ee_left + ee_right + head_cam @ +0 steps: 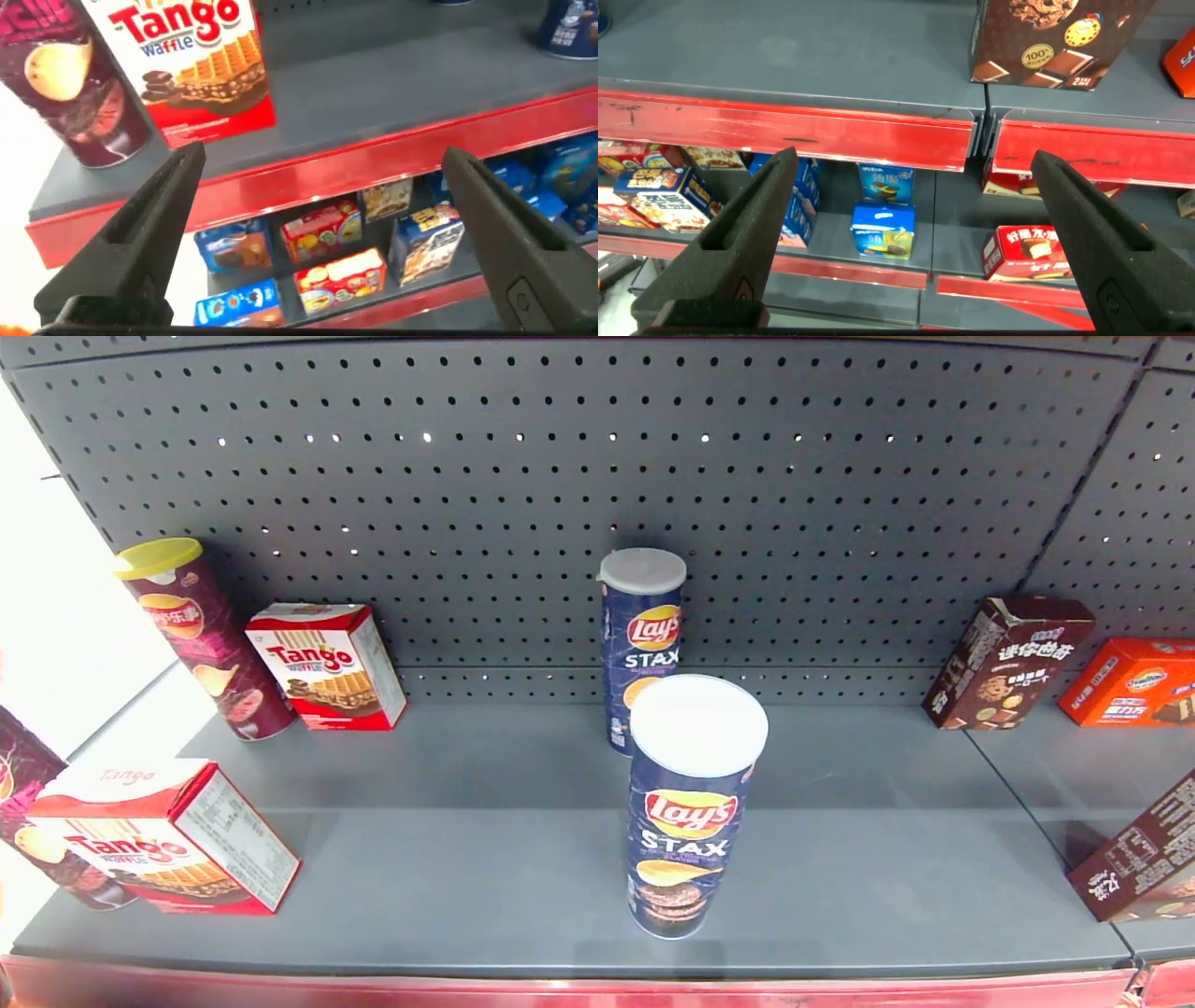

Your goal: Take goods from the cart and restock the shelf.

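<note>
While the head view has the front can (691,803) on the shelf (448,868), rear can (641,644) just behind it, wrist views add boxes (885,229) below; left hand (322,157), right hand (913,157) both spread, empty.

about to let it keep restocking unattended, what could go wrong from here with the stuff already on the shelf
1. The tall dark blue chip can with the white lid stands upright near the front of the grey metal shelf; a nudge could tip it off.
2. The open left gripper points at the red shelf edge strip; moving forward, it might strike that or the red-and-white cardboard wafer box.
</note>
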`<state>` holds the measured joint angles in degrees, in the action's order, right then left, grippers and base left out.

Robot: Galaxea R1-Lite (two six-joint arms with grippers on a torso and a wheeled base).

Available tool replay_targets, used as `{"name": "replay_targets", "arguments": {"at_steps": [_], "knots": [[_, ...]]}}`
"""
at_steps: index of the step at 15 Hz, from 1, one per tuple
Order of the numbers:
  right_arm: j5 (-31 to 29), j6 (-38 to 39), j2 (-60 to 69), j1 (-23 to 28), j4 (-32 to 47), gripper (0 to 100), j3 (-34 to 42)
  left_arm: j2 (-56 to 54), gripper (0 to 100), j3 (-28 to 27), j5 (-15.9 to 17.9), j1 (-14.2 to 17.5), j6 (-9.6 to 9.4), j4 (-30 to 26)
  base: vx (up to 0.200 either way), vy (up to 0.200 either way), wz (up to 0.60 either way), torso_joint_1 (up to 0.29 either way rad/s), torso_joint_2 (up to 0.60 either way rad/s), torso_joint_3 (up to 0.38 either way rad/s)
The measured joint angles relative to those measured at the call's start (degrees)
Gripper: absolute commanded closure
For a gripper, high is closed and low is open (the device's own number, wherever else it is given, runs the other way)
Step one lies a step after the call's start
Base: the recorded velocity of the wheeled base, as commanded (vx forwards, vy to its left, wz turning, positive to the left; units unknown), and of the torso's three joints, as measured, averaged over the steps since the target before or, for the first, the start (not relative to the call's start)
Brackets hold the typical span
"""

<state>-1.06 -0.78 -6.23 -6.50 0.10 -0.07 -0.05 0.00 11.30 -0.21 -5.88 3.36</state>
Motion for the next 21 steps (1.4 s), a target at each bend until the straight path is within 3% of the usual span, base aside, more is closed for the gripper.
{"name": "replay_targets", "arguments": {"at_steps": [1, 2, 3, 6, 14, 18, 21], "knots": [[0.0, 0.0, 0.0, 0.0, 0.0, 0, 0.0, -0.1, 0, 0.0, -4.5, 0.0, 1.39, -1.3, 0.0, 0.0, 0.0, 0.0, 0.0, 0.0], [0.0, 0.0, 0.0, 0.0, 0.0, 0, 0.0, -0.1, 0, 0.0, -11.1, 0.0, 3.1, -3.0, 0.0, 0.0, 0.0, 0.0, 0.0, 0.0], [0.0, 0.0, 0.0, 0.0, 0.0, 0, 0.0, -0.2, 0, -0.1, -13.7, 0.1, 3.88, -3.7, 0.0, 0.0, 0.0, 0.0, 0.0, 0.0], [0.0, 0.0, 0.0, 0.0, 0.0, 0, 0.0, -0.2, 0, -0.5, -6.5, 0.1, 4.57, -4.8, 0.0, 0.0, 0.0, 0.0, 0.0, 0.0], [0.0, 0.8, -0.8, -2.7, 0.0, 0, -1.6, -0.2, 0, -0.5, -6.3, 0.0, 4.62, -4.8, 0.0, 0.0, 0.0, 0.0, 0.0, 0.0], [2.8, 2.3, -13.4, -4.3, 1.6, 0, -17.3, -0.2, 0, -0.5, -6.2, 0.0, 4.55, -4.8, 0.0, 0.0, 0.0, 0.0, 0.0, 0.0], [6.3, -0.8, -28.0, -9.9, 2.1, 0, -28.7, -0.1, 0, -0.5, -6.2, 0.0, 4.62, -4.8, 0.0, 0.0, 0.0, 0.0, 0.0, 0.0]]}}
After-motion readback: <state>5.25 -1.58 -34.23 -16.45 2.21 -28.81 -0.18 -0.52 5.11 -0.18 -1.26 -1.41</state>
